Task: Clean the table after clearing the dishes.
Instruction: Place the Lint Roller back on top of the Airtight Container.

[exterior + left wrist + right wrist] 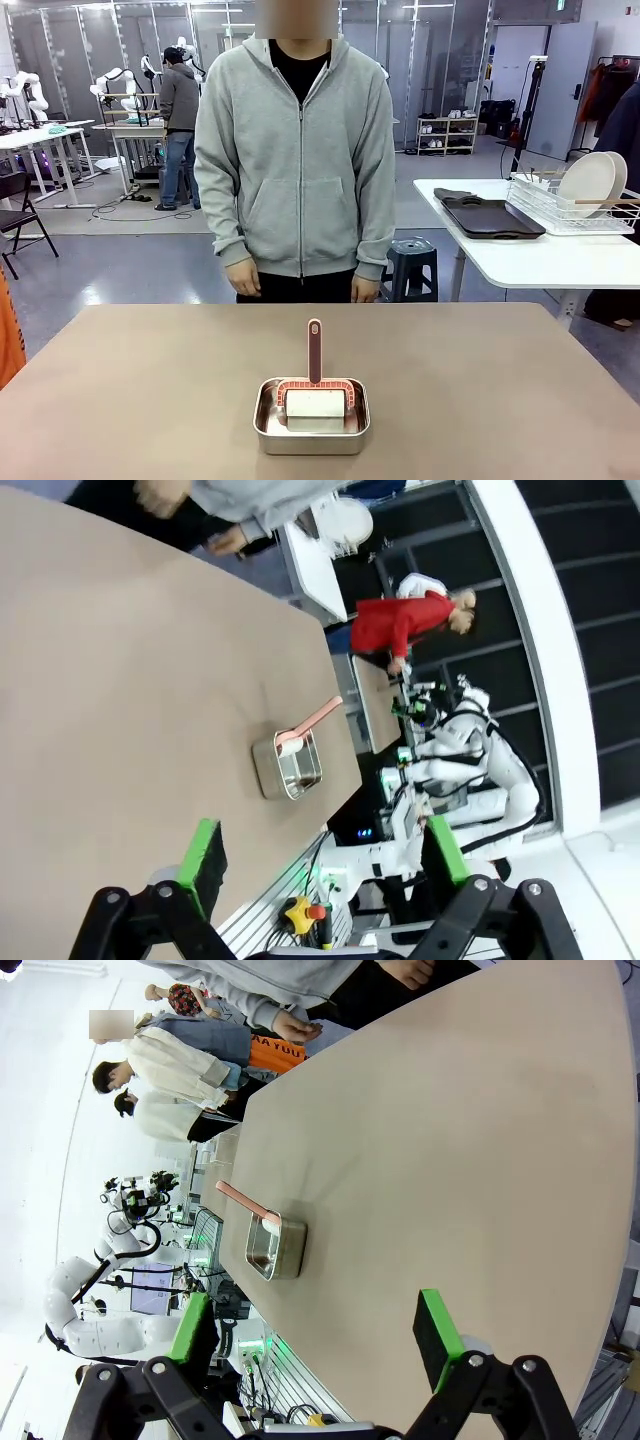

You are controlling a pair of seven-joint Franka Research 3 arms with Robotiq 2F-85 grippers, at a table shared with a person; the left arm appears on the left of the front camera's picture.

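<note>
Worktop (pixel 150 390): tan-brown matte top, spanning the front view's width; its surface is bare apart from one pan near the robot's edge.

Steel pan (pixel 311 418): small, shiny, rectangular, resting flat on the worktop near its middle. Inside lies a brush-like cleaning tool (pixel 316 390) with a pink-red frame and a pale block (material unclear); its pink handle rises toward the person.

Person (pixel 297 160): grey zip hoodie, standing at the far edge, arms down, hands just above the worktop's rim and touching nothing.

Dishes (pixel 592 182): white round plates standing on edge in a wire rack (pixel 570 205) on the white side table (pixel 540 255) at the right, well apart from the worktop. Dark trays (pixel 487 214) lie stacked flat beside the rack.

Left gripper (pixel 318 858): fingers spread wide, green pads apart, nothing between them; held above the worktop, well apart from the pan.

Right gripper (pixel 318 1332): likewise spread and empty, held over the worktop's near part.
</note>
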